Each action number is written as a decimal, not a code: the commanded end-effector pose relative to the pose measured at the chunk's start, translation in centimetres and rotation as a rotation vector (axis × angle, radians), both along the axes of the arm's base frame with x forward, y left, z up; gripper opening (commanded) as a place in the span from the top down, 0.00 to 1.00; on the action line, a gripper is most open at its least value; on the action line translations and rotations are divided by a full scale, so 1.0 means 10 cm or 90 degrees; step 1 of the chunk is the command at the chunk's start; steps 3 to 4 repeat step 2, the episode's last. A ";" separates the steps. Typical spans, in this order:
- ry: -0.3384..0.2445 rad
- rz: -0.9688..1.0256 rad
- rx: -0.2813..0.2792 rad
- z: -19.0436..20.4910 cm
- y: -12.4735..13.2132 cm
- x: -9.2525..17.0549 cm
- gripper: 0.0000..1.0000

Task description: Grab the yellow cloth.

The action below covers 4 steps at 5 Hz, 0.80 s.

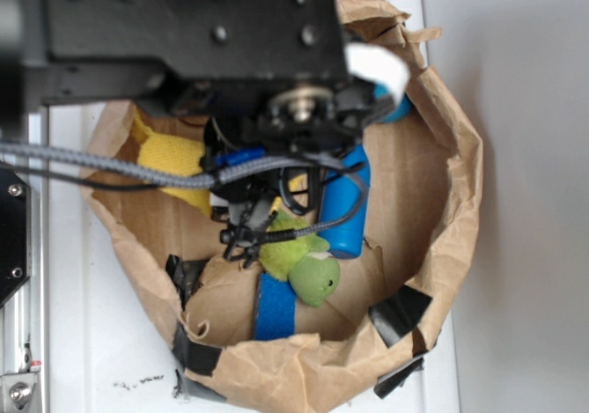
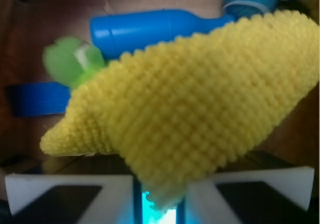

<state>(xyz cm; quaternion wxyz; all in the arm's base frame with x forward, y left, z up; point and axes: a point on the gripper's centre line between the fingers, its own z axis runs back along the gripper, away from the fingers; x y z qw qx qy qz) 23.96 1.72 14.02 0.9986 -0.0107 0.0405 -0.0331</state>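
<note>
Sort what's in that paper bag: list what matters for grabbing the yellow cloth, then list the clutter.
Matters for the job:
- yellow cloth, pinched at its lower edge
- gripper, shut on the cloth

Just lying about:
- blue bottle
- green plush turtle
- blue strap
- paper bag holding it all

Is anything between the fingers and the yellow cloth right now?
Nothing visible. In the wrist view the yellow cloth fills the frame, its lower tip reaching down between the fingers. The bottle and turtle lie behind it.
</note>
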 end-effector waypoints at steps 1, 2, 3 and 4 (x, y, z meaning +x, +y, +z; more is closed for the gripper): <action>-0.071 0.056 0.003 0.59 -0.01 0.00 1.00; -0.073 0.060 0.002 0.61 -0.01 0.00 1.00; -0.073 0.060 0.002 0.61 -0.01 0.00 1.00; -0.073 0.060 0.002 0.61 -0.01 0.00 1.00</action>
